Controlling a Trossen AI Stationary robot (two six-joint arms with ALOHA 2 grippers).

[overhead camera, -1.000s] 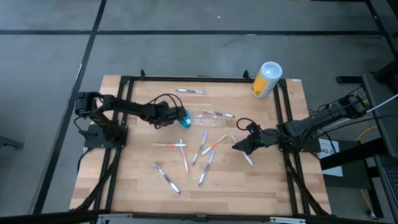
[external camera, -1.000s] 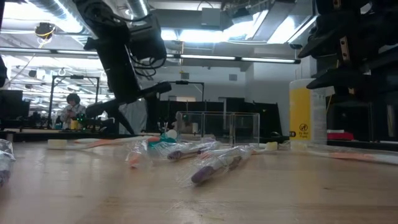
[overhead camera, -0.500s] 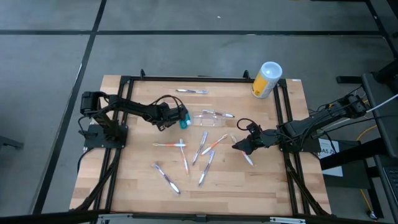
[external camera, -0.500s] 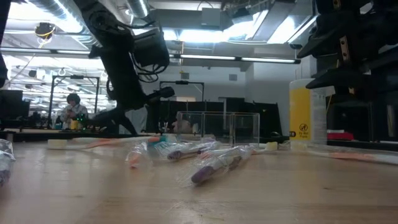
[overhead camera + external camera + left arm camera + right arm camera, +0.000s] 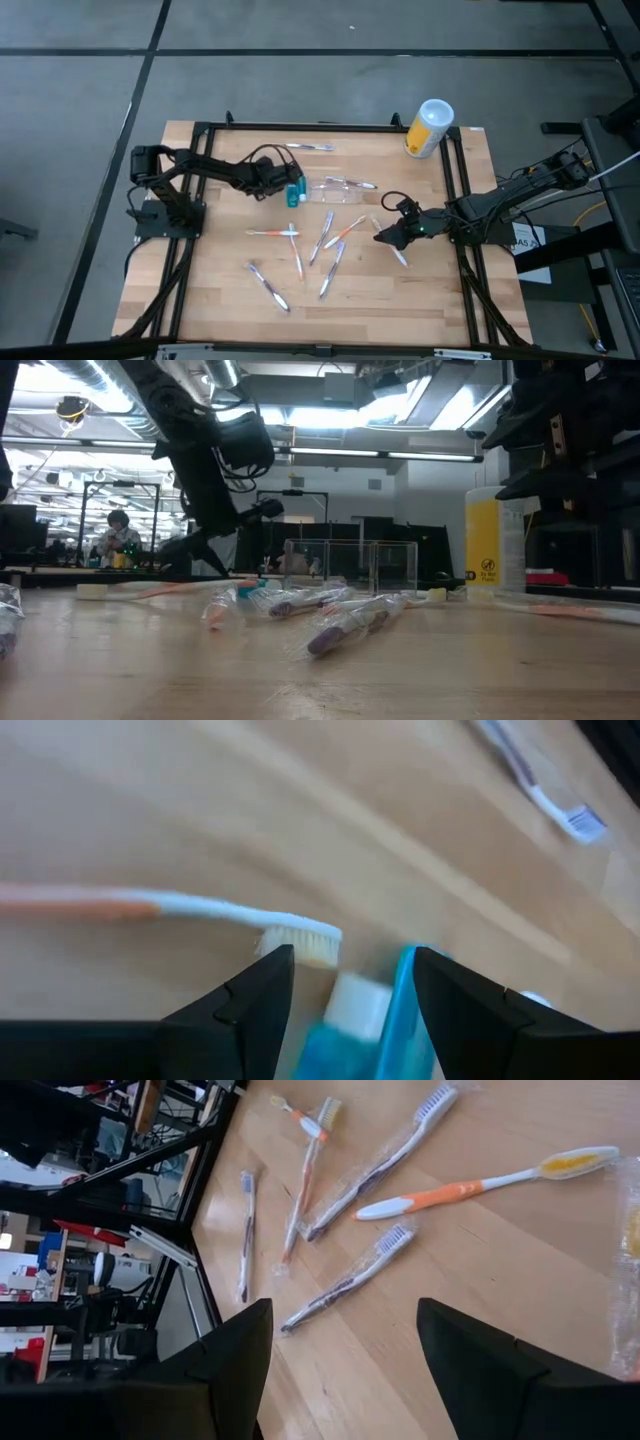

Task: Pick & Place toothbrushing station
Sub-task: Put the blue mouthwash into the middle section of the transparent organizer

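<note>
Left gripper [image 5: 291, 190] hovered over small blue-and-white toothpaste tube [image 5: 294, 189] with wide-set fingers, not gripping it, just beside clear plastic see-through holder [image 5: 345, 192], judged ready for loading. Holder stood mid-desk, nearer far edge, wrapped toothbrush along its far side. In left wrist view, tube [image 5: 352, 1018] lay on desk beside head of orange-handled white toothbrush [image 5: 160, 908]. Right gripper [image 5: 386, 234] hovered near right edge, fingers spread wide, nothing held, waiting above wrapped toothbrushes [image 5: 326, 245] scattered toward near edge. Yellow cylinder canister with white lid [image 5: 428, 128] stood at far right corner, well apart.
</note>
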